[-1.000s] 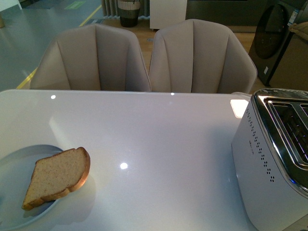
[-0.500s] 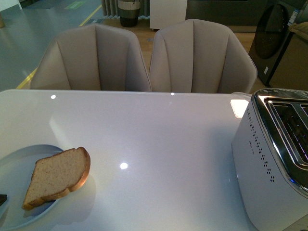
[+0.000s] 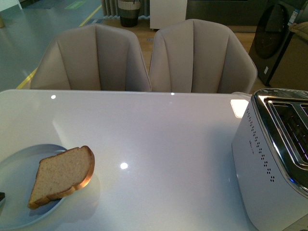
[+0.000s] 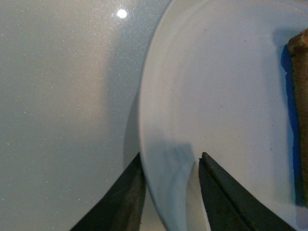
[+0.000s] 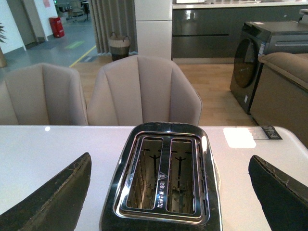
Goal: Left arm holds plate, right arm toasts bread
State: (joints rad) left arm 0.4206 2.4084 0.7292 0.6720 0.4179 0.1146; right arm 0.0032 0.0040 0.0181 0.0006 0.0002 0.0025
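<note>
Jaws of the left gripper (image 4: 171, 155) straddle the near-left rim of the plate (image 3: 14, 179); clamping cannot be told. The bread (image 3: 62, 175) lies at the plate's right edge, near-left on the bench (image 3: 159, 130). Jaws of the right gripper (image 5: 169, 156) gape wide above the toaster (image 3: 269, 159) at right.

Glossy white desk (image 3: 159, 125) bearing small round ceiling-light reflections (image 3: 123, 165). On its far side stand a beige upholstered shell-backed chair (image 3: 91, 60) at left and a matching beige chair (image 3: 202, 55) at right. Beyond them: grey floor (image 3: 33, 33) with a yellow line (image 3: 26, 79) at far left, a woven basket (image 3: 129, 12), and a dark front-loading washing machine (image 3: 275, 38) at far right.
</note>
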